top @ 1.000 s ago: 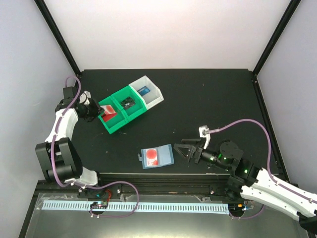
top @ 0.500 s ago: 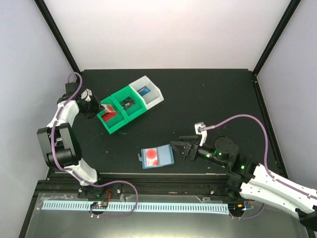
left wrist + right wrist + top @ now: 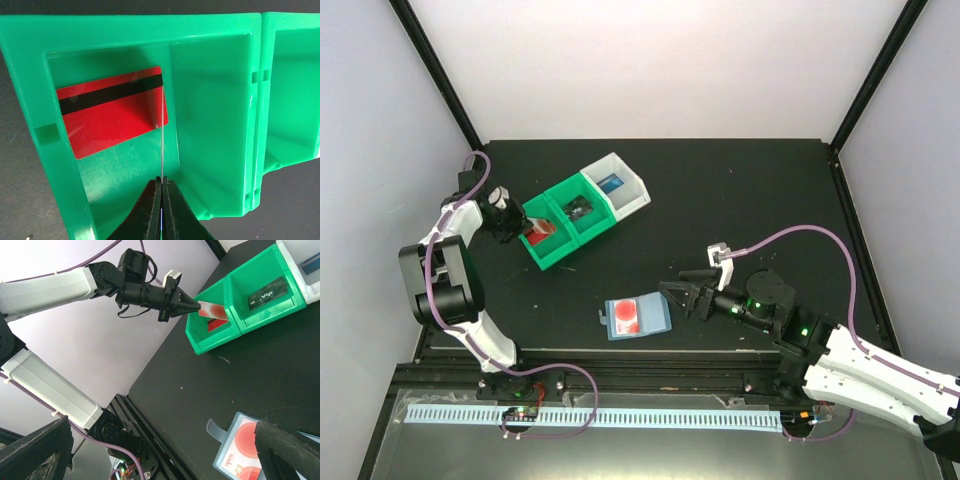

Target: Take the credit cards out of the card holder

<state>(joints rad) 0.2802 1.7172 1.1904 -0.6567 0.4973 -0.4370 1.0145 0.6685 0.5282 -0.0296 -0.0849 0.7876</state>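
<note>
The pale blue card holder (image 3: 655,318) lies flat on the black table with a red card with a round mark (image 3: 627,315) inside it; it also shows in the right wrist view (image 3: 239,452). My right gripper (image 3: 678,297) is open and empty just right of the holder; two fingers show at the frame's bottom. My left gripper (image 3: 521,222) is shut on a thin red card (image 3: 212,310), seen edge-on (image 3: 162,130), above the green bin's left compartment. Another red card with a black stripe (image 3: 112,112) lies in that compartment.
The green bin (image 3: 552,258) has two compartments; the second holds a black card (image 3: 577,208). A white bin (image 3: 632,200) next to it holds a blue card (image 3: 611,183). Black frame posts stand at the table's back corners.
My right gripper has moved left, closer to the card holder. My left wrist has shifted slightly and still holds the card over the green bin.
</note>
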